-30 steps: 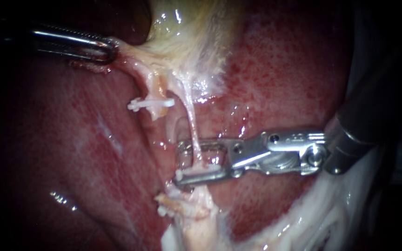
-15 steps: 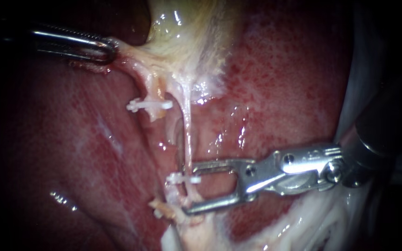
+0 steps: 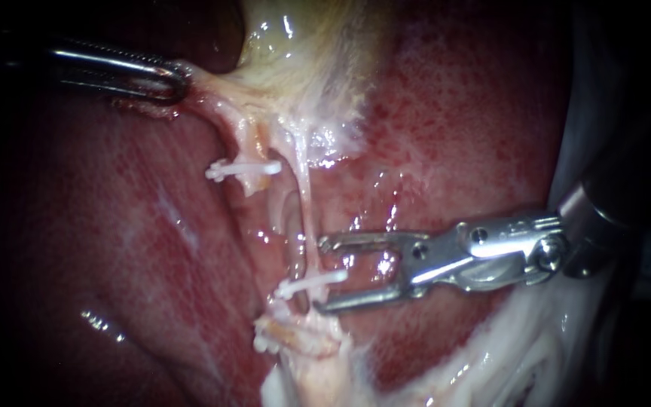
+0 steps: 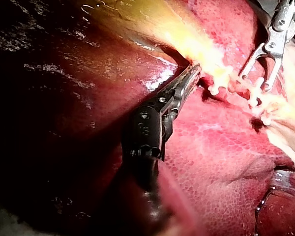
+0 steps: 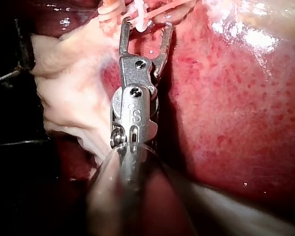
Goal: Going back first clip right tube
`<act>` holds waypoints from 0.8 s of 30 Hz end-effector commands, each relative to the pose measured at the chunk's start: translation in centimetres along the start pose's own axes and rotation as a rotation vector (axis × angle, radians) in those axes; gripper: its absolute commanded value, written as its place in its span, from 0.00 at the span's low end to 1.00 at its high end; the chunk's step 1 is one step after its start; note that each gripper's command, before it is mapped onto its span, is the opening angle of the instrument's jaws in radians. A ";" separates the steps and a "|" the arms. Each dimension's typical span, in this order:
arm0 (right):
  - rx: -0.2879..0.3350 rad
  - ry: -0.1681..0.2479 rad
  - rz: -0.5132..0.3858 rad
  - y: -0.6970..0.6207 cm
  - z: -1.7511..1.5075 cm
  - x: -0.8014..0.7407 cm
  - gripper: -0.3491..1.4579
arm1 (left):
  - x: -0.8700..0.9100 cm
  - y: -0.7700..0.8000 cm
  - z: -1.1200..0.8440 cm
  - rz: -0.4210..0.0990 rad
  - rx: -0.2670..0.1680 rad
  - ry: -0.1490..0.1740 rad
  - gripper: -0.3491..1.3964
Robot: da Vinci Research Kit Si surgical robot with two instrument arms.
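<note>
The jaws of the silver right instrument (image 3: 321,274) are being held spread about one end of the small white plastic clip (image 3: 312,285), which is being carried on the thin pale right tube (image 3: 307,215), its long axis crossing it nearly level. Pale tissue (image 3: 206,93) is being pinched between the jaws of the grey metal left instrument (image 3: 178,81).

- The gallbladder (image 3: 303,53) sits at the top, with the liver (image 3: 453,136) behind everything.
- The left instrument (image 3: 178,79) reaches in from the upper left, clamped on tissue (image 3: 205,87) beneath the gallbladder.
- An upper clip (image 3: 242,169) crosses the left tube (image 3: 239,147).
- A lower clip (image 3: 310,285) crosses the right tube (image 3: 307,203), one end between the parted jaws of the right instrument (image 3: 320,275).
</note>
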 end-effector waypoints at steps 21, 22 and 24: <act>-0.036 -0.129 -0.210 -0.05 -1.07 0.42 0.47 | -0.05 0.00 0.08 0.003 0.006 0.001 0.00; -0.035 -0.132 -0.210 -0.05 -1.08 0.42 0.47 | -0.08 0.00 0.12 0.004 0.008 0.002 0.00; -0.034 -0.132 -0.216 -0.05 -1.08 0.42 0.47 | -0.13 -0.01 0.20 0.007 0.013 0.003 0.00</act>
